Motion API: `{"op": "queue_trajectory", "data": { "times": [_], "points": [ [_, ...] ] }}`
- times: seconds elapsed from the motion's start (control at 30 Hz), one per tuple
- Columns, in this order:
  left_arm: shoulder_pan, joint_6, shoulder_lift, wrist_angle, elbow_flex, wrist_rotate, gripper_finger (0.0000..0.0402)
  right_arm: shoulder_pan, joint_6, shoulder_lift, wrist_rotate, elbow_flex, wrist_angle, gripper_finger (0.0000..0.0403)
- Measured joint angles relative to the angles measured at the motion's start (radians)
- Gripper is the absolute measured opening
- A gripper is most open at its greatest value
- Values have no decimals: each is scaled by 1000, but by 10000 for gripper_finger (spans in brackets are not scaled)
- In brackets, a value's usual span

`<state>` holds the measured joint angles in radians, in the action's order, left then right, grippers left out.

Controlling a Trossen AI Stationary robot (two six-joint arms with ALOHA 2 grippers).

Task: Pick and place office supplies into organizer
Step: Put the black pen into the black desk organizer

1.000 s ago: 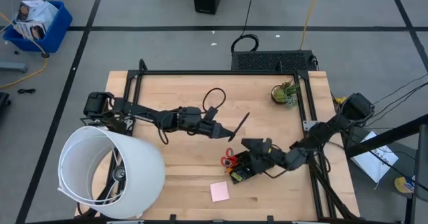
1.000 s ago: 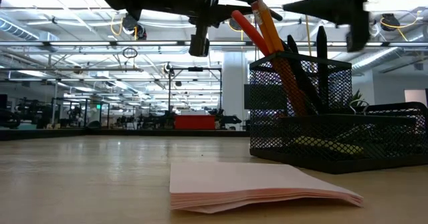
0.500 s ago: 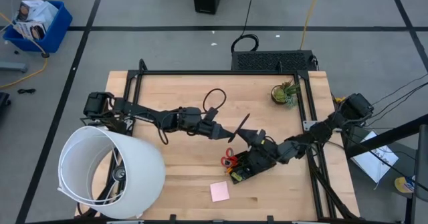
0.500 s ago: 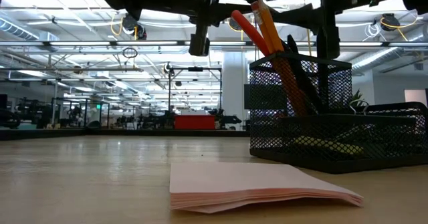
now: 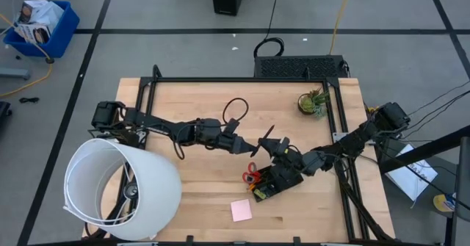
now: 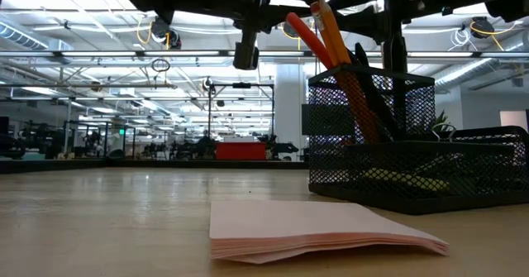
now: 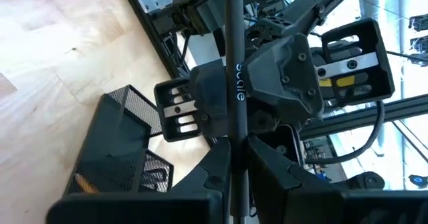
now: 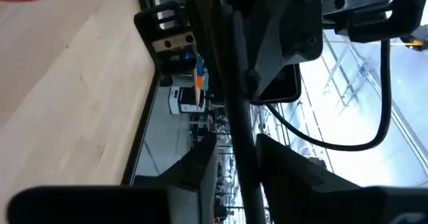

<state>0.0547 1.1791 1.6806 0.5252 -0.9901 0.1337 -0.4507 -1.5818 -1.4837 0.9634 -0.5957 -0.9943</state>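
Done: scissors (image 5: pixel 250 175) and pencil are standing in the organizer (image 5: pixel 277 180).
Handover: left gripper (image 5: pixel 243 144) is clamping a black pen (image 5: pixel 265 137); right gripper (image 5: pixel 277 147) is straddling it, fingers apart.
Left: pink sticky-note pad (image 5: pixel 241 210) is lying beside the organizer.

In the low view both arms are cut off by the top edge, the organizer (image 6: pixel 413 157) runs off the right side, its dark mesh hides the lower ends of the scissors (image 6: pixel 307 37) and pencil (image 6: pixel 331 29), and the small things inside are too dim to tell.
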Motion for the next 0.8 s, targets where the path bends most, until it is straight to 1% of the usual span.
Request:
{"op": "queue_trajectory", "data": {
  "times": [0.2,0.33,0.4,0.47,0.53,0.6,0.63,0.8],
  "points": [
    [0,3,0,-1,0,0,42,0,8,0,4,0,6,29],
    [2,-29,0,-1,0,-12,42,0,50,0,9,1,6,26],
    [7,-68,0,-8,0,-64,42,0,75,0,21,2,8,27],
    [8,-123,0,-16,-1,-102,42,1,78,-2,53,2,7,28],
    [7,-172,0,-9,-2,-110,44,1,79,-2,99,2,2,31],
    [6,-197,0,1,-2,-116,54,0,94,-1,137,2,-3,33],
    [6,-215,0,8,-2,-117,64,0,105,0,136,2,-5,33],
    [2,-244,0,7,-2,-124,129,0,153,0,149,2,-7,28]
  ]
}}
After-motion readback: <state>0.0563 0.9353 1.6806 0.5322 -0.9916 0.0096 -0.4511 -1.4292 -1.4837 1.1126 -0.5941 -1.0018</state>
